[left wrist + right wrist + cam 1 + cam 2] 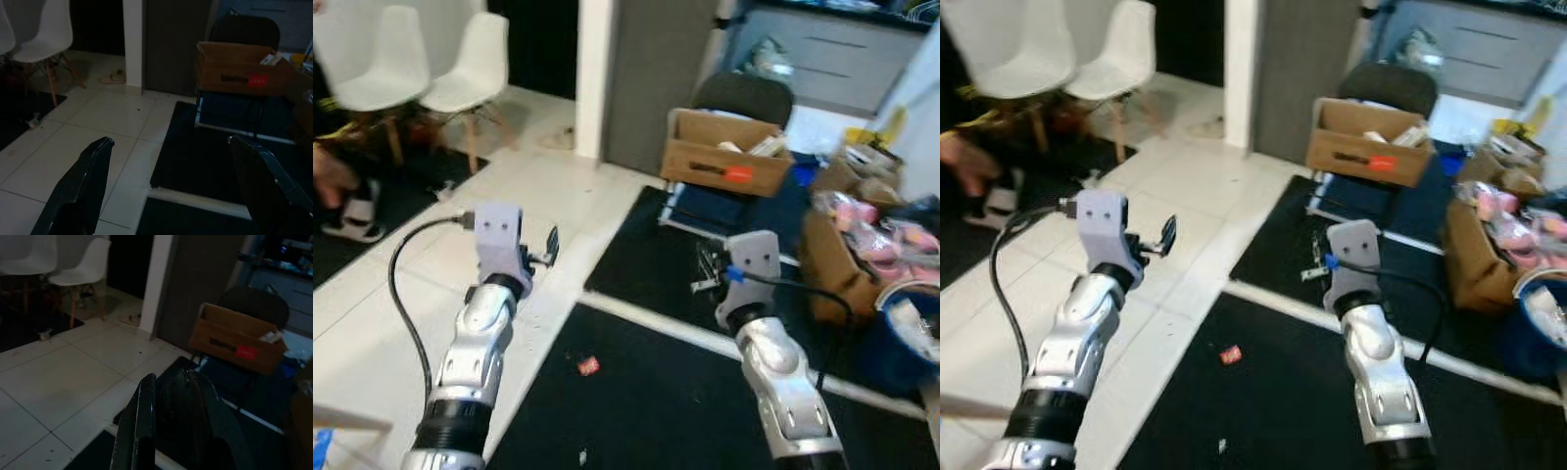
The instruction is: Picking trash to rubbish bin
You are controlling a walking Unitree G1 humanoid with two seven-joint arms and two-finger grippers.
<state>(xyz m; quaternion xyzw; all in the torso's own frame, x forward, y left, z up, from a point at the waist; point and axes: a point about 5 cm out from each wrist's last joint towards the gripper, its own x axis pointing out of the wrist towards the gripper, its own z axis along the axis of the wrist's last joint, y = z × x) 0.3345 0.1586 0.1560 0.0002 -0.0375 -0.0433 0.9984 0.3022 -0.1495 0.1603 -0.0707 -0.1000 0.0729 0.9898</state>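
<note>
Small red crumpled wrapper (588, 365) lies on black mat (646, 411), between both arms, below them. Left gripper (168, 186) raised forward over white tiles (431, 264), fingers spread wide, empty. Right gripper (171, 416) raised, fingers slightly apart, empty.

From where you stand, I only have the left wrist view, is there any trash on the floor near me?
Observer: Yes, a small red scrap lies on the black mat, between the two arms.
Operator: Is my right gripper holding anything?
Observer: No, the right gripper is slightly open and empty.
Operator: And is a bin in sight?
Observer: A blue bin stands at the robot's right, past the right arm.
</note>
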